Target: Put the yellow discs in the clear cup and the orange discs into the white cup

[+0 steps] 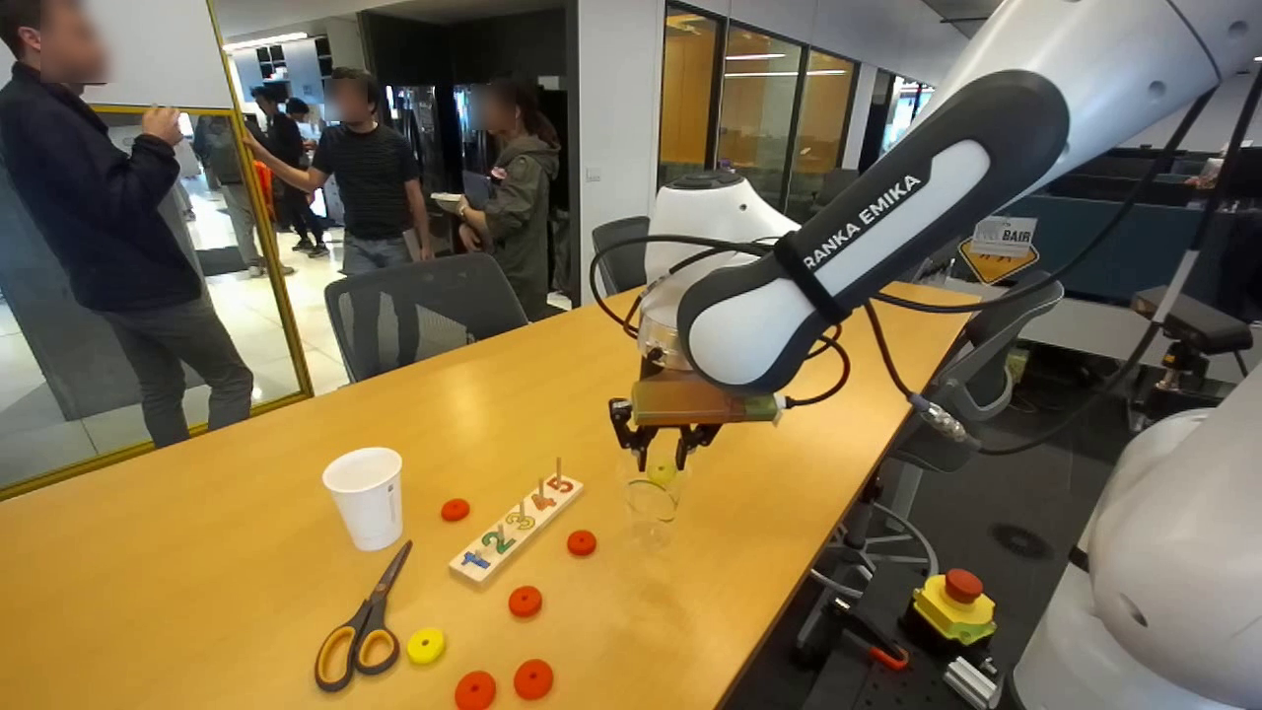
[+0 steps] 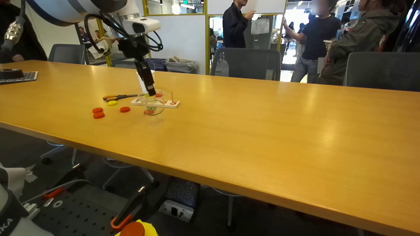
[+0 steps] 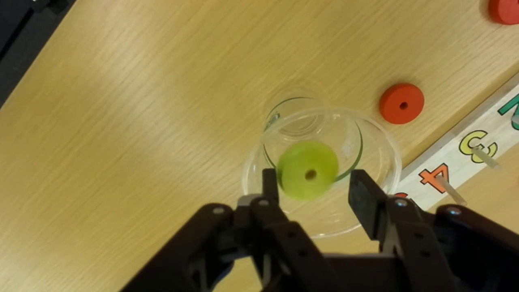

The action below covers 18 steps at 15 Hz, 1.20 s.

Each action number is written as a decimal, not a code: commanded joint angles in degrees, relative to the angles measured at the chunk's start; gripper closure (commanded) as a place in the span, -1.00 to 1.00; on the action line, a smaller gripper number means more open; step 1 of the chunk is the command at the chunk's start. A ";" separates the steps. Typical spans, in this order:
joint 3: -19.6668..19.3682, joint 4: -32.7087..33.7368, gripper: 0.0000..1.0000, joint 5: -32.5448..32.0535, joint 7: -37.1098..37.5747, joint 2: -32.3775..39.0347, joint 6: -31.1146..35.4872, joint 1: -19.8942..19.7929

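My gripper (image 1: 662,461) is open above the clear cup (image 1: 651,508), its fingertips at the rim. In the wrist view the left fingertip shows against a yellow disc (image 3: 308,169), which is inside the clear cup's rim and apart from the right finger. Another yellow disc (image 1: 426,646) lies on the table by the scissors. Several orange discs lie on the table, among them one near the clear cup (image 1: 582,542), one near the white cup (image 1: 455,510) and one at the front (image 1: 533,678). The white cup (image 1: 365,498) stands upright; my gripper partly hides it in an exterior view (image 2: 141,82).
A white strip with numbers and pegs (image 1: 518,528) lies between the two cups. Scissors with yellow-lined handles (image 1: 363,631) lie in front of the white cup. The table edge (image 1: 799,582) runs near the clear cup. A keyboard (image 2: 29,76) lies at the table's far end.
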 commanded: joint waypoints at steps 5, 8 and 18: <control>0.42 0.91 -1.00 -1.92 -4.99 -2.30 -0.32 2.72; 1.75 -0.91 -1.00 0.59 -10.58 -4.42 -0.90 7.37; 8.87 -2.42 -1.00 13.64 -23.09 3.08 0.54 21.76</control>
